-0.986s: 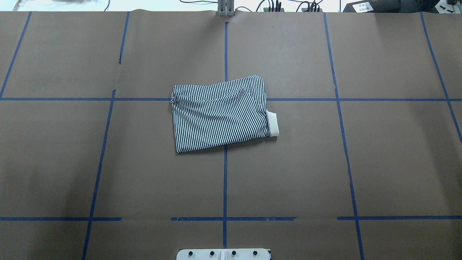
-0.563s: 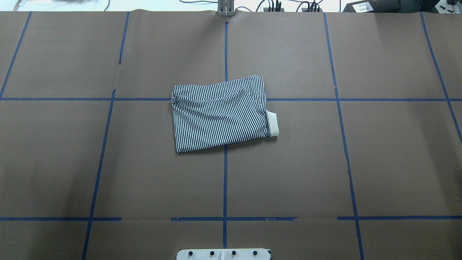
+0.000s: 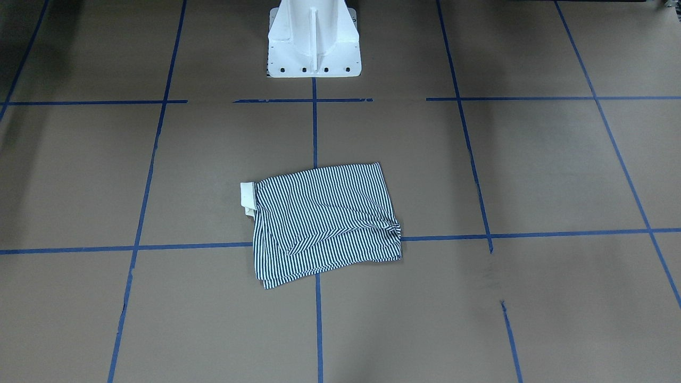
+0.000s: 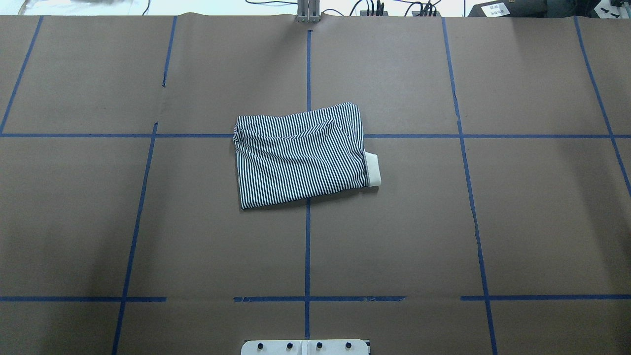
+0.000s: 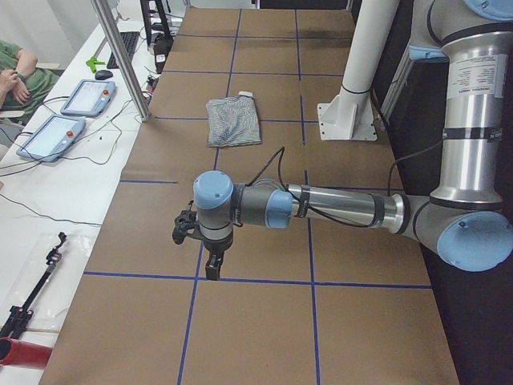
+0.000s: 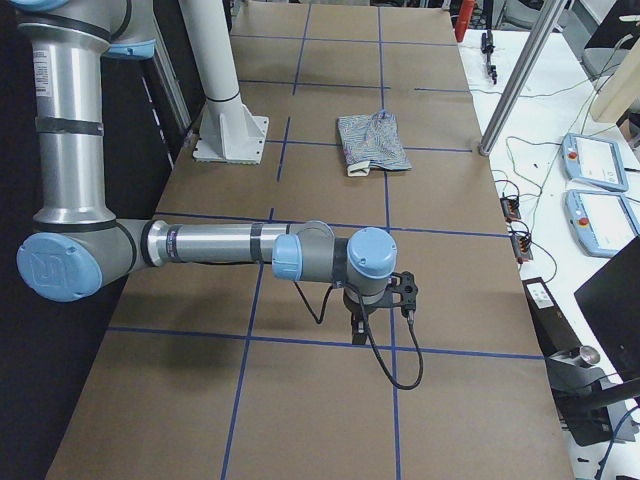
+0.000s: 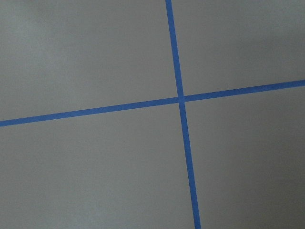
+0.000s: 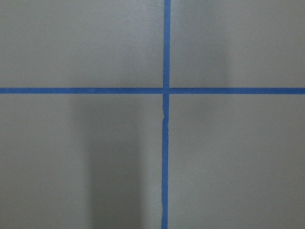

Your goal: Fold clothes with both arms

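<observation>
"Pincers first: what have yours got?"

"I cannot tell how wide my left gripper (image 5: pixel 212 271) or my right gripper (image 6: pixel 357 328) stands. Each shows only from the side. Nothing hangs from either. Both point down over bare brown paper (image 4: pixel 542 222), well apart from the work."

"And the polo shirt (image 4: pixel 300 155)?"

"Folded into a rough rectangle mid-table, at twelve o'clock from my white pedestal (image 4: pixel 305 347). In the overhead view its white collar (image 4: pixel 373 169) pokes out at three o'clock. I judge the folding nearly done. Any tidy-up wants both grippers taking matching corners together and lifting evenly, so the bunched ten-o'clock corner smooths out."

"Count?"

"One shirt, one pedestal, two arms: left arm (image 5: pixel 337 207) and right arm (image 6: pixel 210 243)."
</observation>
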